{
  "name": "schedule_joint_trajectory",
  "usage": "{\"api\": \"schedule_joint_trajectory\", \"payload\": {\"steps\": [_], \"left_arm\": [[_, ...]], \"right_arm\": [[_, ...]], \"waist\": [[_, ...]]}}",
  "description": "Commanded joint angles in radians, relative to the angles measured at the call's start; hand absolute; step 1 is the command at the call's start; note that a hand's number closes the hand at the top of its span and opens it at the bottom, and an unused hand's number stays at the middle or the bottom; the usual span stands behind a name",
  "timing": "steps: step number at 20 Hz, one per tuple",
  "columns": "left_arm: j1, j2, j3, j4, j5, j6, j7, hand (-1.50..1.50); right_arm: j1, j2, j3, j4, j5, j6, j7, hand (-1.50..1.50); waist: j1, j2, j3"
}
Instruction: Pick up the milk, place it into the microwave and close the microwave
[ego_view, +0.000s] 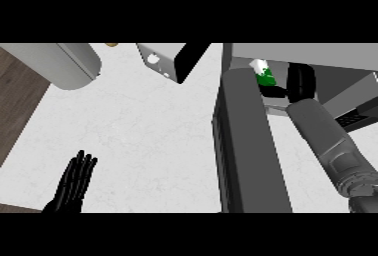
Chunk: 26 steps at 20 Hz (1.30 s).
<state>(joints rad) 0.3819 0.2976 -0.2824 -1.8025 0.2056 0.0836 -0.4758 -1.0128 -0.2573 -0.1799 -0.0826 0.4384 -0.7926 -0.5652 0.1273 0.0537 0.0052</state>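
The milk (263, 74), a small white and green carton, stands inside the open microwave (347, 90) at the upper right. My right hand (300, 80) reaches into the cavity, its fingers a little to the right of the carton and its thumb just below it. My grey right forearm runs up from the lower right corner. The microwave's dark door (247, 150) hangs open, stretching toward me left of that arm. My left hand (74, 182) rests open with straight fingers at the lower left of the counter, holding nothing.
A large grey rounded object (70, 65) lies at the top left. A light grey appliance with a black panel (173, 60) stands at the top centre. The white counter (140, 135) ends at a wooden strip (18, 95) on the left.
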Motion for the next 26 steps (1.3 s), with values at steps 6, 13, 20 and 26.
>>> {"api": "schedule_joint_trajectory", "payload": {"steps": [6,13,20,26], "left_arm": [[-0.020,-0.017,-0.021,0.024,-0.019,-0.001,-0.002,-1.50],[-0.054,-0.037,-0.048,0.024,-0.024,-0.015,-0.005,-1.50],[-0.025,-0.038,-0.068,0.010,-0.034,-0.023,-0.019,-1.50],[-0.021,-0.067,-0.116,-0.006,-0.083,0.008,-0.006,-1.50]], "right_arm": [[-0.043,0.024,-0.008,0.009,-0.010,0.161,-0.019,-1.50],[0.039,0.051,-0.086,-0.044,-0.092,0.244,-0.177,-1.50],[0.131,0.059,-0.149,-0.041,-0.157,0.344,-0.284,-1.50],[0.170,0.031,-0.186,-0.035,-0.193,0.439,-0.319,-1.50]], "waist": [[-0.001,-0.001,0.001],[-0.028,-0.005,0.002],[-0.042,-0.017,0.001],[-0.056,-0.025,0.000]]}}
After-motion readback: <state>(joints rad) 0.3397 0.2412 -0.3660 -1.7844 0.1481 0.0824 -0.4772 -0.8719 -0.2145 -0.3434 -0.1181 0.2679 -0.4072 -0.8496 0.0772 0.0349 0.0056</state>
